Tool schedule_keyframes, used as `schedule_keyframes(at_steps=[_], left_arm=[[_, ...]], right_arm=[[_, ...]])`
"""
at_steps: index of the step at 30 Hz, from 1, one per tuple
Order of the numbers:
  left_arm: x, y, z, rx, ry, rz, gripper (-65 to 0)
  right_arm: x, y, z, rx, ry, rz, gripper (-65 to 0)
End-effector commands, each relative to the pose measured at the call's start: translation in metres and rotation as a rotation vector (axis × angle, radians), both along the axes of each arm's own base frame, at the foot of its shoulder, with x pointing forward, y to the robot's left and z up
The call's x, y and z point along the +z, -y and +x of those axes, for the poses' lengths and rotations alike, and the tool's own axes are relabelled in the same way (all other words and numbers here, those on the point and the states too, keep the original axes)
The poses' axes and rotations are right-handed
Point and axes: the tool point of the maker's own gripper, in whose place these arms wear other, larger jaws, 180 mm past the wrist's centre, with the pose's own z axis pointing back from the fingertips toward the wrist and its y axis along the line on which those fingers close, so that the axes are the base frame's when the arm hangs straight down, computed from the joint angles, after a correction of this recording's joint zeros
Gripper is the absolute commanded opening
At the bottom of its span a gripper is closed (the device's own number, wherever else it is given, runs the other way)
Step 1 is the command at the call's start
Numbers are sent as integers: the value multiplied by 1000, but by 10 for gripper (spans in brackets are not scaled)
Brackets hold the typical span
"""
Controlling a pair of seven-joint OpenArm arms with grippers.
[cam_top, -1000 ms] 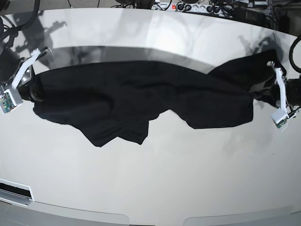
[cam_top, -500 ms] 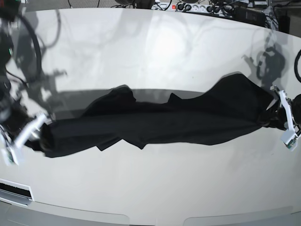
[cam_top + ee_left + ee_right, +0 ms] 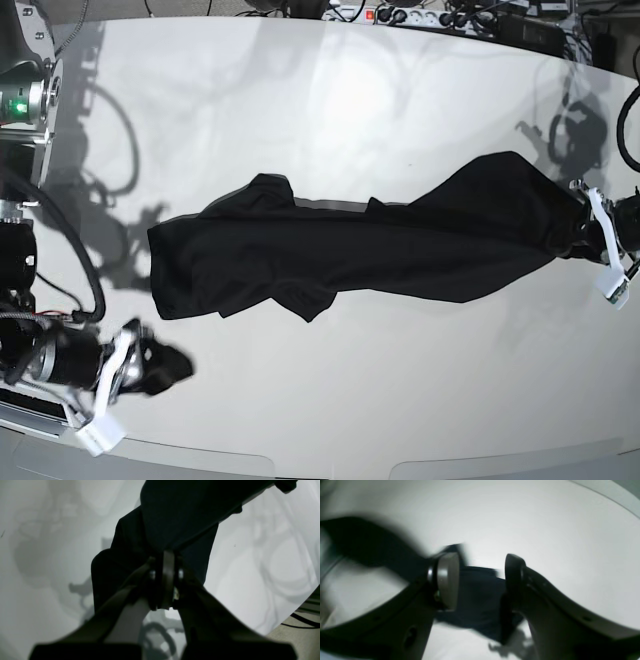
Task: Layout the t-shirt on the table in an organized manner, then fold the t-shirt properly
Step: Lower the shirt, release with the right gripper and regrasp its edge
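Gripping one end of the t-shirt (image 3: 380,250), the left end effector (image 3: 165,555) has its jaws pressed together on a bunch of black cloth; in the base view it (image 3: 585,232) sits at the right edge of the surface (image 3: 340,390), the cloth there pinched to a narrow neck.

Right end effector (image 3: 480,580) — jaws standing apart, nothing between them. In its own wrist view a dark fold of the t-shirt (image 3: 475,600) lies on the white surface (image 3: 545,525) beyond the gap; the picture is blurred, so whether the fingertips touch the cloth cannot be told. In the base view this end effector (image 3: 160,368) is low at the left, clear of the cloth's nearest edge.

T-shirt — spread as a long, rumpled band across the middle of the surface, left to right, widest right of the middle, narrowing toward the held right end. Folds overlap along its lower edge, near the middle.

Far rim of the surface: a power strip (image 3: 400,15) and cables (image 3: 500,18).
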Motion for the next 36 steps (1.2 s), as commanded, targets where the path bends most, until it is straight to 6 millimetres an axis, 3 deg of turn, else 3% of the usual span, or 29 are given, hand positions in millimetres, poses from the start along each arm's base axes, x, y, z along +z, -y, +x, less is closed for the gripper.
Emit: schedule_keyframes(at_steps=[1, 9, 13, 18, 21, 25, 32, 36], left_arm=[[18, -4, 9, -2, 50, 0, -650], [13, 5, 10, 9, 50, -36, -650], [9, 15, 10, 10, 49, -68, -650], [7, 20, 10, 11, 52, -85, -650], [10, 21, 13, 12, 66, -93, -650], [13, 22, 15, 13, 82, -103, -650], [13, 22, 15, 14, 82, -105, -286], [13, 22, 15, 13, 82, -105, -270]], right_arm=[[18, -4, -1, 30, 38, 30, -338], [-33, -49, -84, 167, -154, 162, -341], [-57, -70, -122, 176, -211, 179, -413], [-104, -74, -135, 54, -222, 69, -410], [-120, -82, -141, 52, -188, 11, -400], [-136, -98, -143, 117, -100, -129, -305], [-154, -116, -142, 179, 52, -339, -283], [-159, -112, -130, 129, 147, -476, -283]])
